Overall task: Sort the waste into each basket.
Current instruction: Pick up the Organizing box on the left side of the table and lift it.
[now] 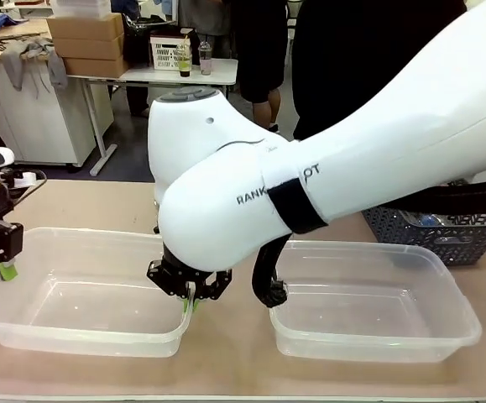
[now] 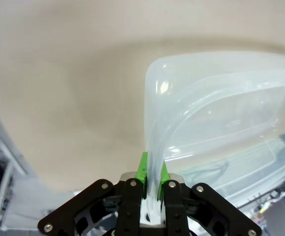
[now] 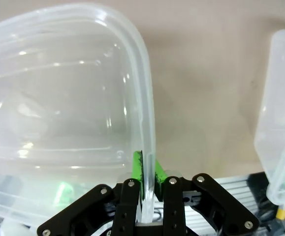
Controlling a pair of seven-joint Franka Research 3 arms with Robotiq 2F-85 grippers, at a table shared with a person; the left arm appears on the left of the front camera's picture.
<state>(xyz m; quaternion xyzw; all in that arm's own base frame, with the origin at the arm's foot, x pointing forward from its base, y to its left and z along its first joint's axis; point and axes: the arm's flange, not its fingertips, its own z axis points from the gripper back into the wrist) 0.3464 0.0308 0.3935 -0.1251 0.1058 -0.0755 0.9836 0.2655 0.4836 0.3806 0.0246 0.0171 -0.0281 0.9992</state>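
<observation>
On a tan table [image 1: 100,201], our left gripper [image 1: 6,270] pinches the left tub [image 1: 83,290] at its left rim; our right gripper [image 1: 190,299] pinches its right rim. The right tub [image 1: 377,294] sits beside; a grey basket [image 1: 444,231] lies behind, desks beyond
</observation>
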